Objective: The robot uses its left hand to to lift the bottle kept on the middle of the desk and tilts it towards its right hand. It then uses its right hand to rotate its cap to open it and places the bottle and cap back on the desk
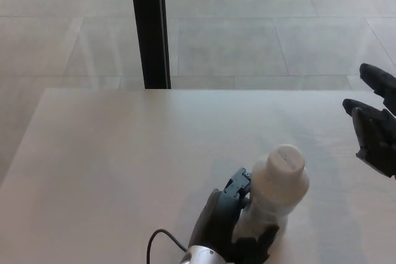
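Leaning toward the right edge of the pale counter (93, 153), the white plastic bottle (275, 199) sits clamped in the left robot hand (232, 230) near the front edge, its long axis tipped so the round white cap (284, 160) points right. The right robot hand (374, 129) waits well apart at the right edge, fingers spread and empty, and must likely close that gap.
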You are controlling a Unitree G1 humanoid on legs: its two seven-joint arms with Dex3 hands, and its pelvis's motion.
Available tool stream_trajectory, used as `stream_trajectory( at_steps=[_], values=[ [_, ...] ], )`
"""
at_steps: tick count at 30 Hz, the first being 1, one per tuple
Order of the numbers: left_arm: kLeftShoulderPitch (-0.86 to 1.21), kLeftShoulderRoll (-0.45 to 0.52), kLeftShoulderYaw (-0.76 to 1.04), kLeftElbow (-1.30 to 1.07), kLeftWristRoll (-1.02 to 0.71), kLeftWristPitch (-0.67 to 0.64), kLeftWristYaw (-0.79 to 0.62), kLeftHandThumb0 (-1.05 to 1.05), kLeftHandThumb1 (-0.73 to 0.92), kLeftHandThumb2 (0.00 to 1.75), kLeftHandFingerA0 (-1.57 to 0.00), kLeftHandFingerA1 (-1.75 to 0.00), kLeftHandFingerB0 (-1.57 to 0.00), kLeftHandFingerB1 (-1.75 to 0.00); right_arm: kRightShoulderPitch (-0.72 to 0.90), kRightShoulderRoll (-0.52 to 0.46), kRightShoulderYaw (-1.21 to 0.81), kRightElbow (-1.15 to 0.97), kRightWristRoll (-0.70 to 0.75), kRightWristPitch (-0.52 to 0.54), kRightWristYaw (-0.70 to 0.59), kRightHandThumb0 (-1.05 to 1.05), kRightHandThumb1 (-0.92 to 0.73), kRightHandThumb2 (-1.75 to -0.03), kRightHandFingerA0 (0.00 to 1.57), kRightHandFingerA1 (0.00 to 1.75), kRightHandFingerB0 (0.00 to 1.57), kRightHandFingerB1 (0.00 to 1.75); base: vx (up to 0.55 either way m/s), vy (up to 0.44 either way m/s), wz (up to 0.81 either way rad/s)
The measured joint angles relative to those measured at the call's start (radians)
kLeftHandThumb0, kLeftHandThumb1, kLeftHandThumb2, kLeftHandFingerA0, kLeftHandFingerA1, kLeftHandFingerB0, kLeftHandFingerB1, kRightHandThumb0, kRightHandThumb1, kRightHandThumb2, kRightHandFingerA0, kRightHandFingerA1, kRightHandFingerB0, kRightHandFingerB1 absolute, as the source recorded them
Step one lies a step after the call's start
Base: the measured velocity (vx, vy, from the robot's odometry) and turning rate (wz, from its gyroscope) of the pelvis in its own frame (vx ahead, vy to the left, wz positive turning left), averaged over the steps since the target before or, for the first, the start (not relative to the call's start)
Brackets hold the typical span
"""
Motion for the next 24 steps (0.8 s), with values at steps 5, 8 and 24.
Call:
stream_trajectory(
  at_steps=[5,8,24],
  values=[
    [-0.003,-0.001,-0.006,0.035,-0.003,-0.049,0.055,0.26,0.92,1.35,-0.98,-1.75,-0.7,-1.75,0.0,0.01,-0.004,0.001,-0.006,0.0,-0.012,-0.62,-0.75,-0.63,0.47,0.63,0.38,0.32,0.0,0.0,0.0],
    [-0.004,-0.001,-0.007,0.054,-0.005,-0.078,0.086,0.26,0.92,1.35,-0.93,-1.75,-0.68,-1.75,0.0,0.016,-0.009,0.0,-0.009,0.0,-0.023,-0.57,-0.59,-0.95,0.49,0.71,0.32,0.49,0.0,0.0,0.0],
    [0.017,0.002,0.052,-0.025,-0.057,-0.03,0.127,0.06,0.86,1.37,-0.91,-1.13,-0.76,-1.03,0.126,-0.008,-0.026,-0.092,0.001,-0.002,0.001,-0.41,-0.62,-0.59,0.89,0.91,0.5,0.4,0.0,0.0,0.0]
  ],
)
